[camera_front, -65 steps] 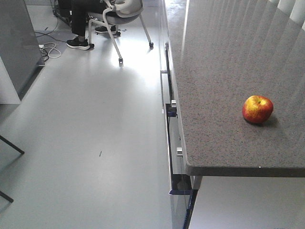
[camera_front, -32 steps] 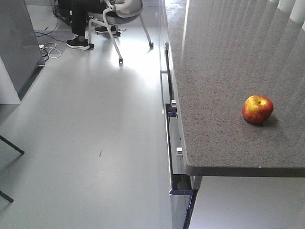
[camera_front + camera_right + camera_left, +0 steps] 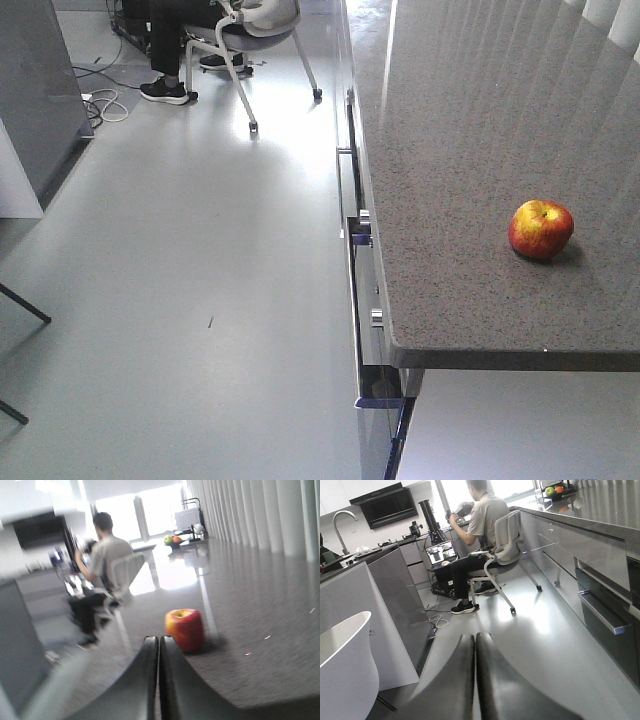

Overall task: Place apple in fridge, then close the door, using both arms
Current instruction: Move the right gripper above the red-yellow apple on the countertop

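1. nothing in the front view has shifted over the last second: the apple (image 3: 541, 230) sits on the same spot of the counter (image 3: 470, 150), and neither arm shows in that view.
2. location: the apple rests alone on the speckled grey counter with its stem dimple up, towards the near edge. nothing touches it.
3. left gripper (image 3: 475, 637): fingers pressed together and holding nothing. it points out over the floor towards a seated person (image 3: 480, 530), well apart from the apple.
4. right gripper (image 3: 159, 640): fingers also pressed together and empty. it is aimed along the counter, with the apple just ahead and slightly right of the tips, not touching. this view is blurred.
5. handling, as judged: the apple should be light and firm, with smooth skin. being round, it may roll if nudged or slip from a shallow pinch, and a hard squeeze would bruise it. the best hold is across its widest middle, pads on opposite sides, once the fingers are spread.
6. fridge and door: neither can be identified with certainty in these views. no step of the task is done yet.
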Controlling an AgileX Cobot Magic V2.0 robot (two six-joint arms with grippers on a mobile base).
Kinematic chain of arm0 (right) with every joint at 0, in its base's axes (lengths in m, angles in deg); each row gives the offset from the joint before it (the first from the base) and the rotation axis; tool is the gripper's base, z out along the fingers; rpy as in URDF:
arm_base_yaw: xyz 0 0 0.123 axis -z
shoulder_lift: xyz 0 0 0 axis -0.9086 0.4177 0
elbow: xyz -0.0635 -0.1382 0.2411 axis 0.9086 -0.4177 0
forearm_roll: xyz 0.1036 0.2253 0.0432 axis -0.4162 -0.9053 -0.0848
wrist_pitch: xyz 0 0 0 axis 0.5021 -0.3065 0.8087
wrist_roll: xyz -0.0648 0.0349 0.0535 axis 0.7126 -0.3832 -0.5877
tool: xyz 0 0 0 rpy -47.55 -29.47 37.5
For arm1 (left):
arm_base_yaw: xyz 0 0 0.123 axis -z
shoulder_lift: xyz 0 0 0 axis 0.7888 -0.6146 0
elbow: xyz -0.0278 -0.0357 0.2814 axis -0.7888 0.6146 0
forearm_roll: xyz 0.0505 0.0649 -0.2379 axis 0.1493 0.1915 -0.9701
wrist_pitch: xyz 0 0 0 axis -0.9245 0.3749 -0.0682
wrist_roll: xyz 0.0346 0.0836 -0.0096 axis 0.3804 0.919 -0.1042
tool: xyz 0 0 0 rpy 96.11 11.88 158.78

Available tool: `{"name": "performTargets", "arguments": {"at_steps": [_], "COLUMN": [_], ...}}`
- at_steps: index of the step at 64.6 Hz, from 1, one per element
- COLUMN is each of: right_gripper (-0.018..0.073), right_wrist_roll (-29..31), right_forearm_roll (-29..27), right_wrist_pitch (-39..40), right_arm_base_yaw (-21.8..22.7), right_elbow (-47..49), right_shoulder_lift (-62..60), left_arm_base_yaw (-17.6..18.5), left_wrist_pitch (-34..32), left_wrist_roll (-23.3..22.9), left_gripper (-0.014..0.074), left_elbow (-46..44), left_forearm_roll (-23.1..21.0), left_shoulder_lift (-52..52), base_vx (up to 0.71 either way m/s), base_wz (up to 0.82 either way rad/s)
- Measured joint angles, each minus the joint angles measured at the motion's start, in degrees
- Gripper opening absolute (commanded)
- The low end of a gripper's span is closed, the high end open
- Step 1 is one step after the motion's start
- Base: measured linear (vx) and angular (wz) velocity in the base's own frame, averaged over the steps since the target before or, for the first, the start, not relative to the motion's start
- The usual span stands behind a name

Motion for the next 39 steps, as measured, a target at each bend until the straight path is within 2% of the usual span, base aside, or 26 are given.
{"name": "performTargets", "arguments": {"at_steps": [6, 14, 20, 27, 33, 39], "right_gripper": [-0.0003, -0.0001, 0.0007, 0.0043, 0.0120, 0.0235], "right_wrist_roll": [-5.5, -6.4, -2.5, 3.9, 9.1, 10.9], "right_forearm_roll": [-4.9, -5.8, -4.8, -4.2, -3.5, -3.2], "right_wrist_pitch": [-1.0, -5.8, -10.9, -21.1, -30.4, -36.9], "right_arm_base_yaw": [0.0, 0.0, 0.0, 0.0, 0.0, 0.0], "right_elbow": [1.0, 7.7, 16.5, 28.8, 37.6, 44.0], "right_shoulder_lift": [0.0, 0.0, 0.6, 4.9, 10.4, 15.7], "left_arm_base_yaw": [0.0, 0.0, 0.0, 0.0, 0.0, 0.0], "left_wrist_pitch": [0.0, 0.0, 0.0, 0.0, 0.0, 0.0], "left_wrist_roll": [0.0, 0.0, 0.0, 0.0, 0.0, 0.0], "left_gripper": [-0.0006, -0.0006, -0.0006, -0.0006, -0.0006, -0.0006], "left_elbow": [0.0, 0.0, 0.0, 0.0, 0.0, 0.0], "left_forearm_roll": [0.0, 0.0, 0.0, 0.0, 0.0, 0.0], "left_shoulder_lift": [0.0, 0.0, 0.0, 0.0, 0.0, 0.0], "base_vx": [0.00, 0.00, 0.00, 0.00, 0.00, 0.00], "base_wz": [0.00, 0.00, 0.00, 0.00, 0.00, 0.00]}}
